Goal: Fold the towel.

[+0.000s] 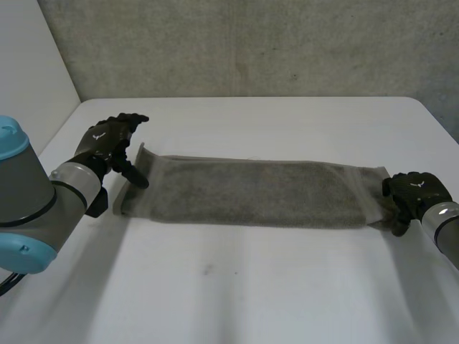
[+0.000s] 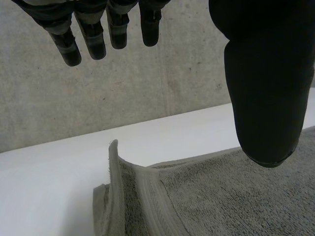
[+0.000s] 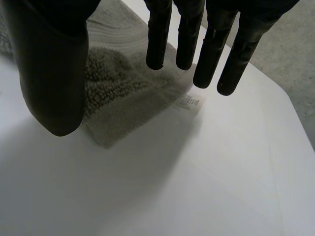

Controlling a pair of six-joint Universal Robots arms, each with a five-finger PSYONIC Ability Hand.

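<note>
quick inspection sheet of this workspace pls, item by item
surface: white table, one faint dark mark in front of the towel
job's things: grey towel lies flat as a long strip across the table; the far corner of its left end stands up; white label at its right end
clutter: nothing seen
robot hands: left robot hand over the towel's left end, fingers straight, holding nothing; right robot hand over the towel's right end, fingers straight above the corner with the label, holding nothing
cables: a black cable by the left robot arm
surroundings: grey concrete wall behind the table
</note>
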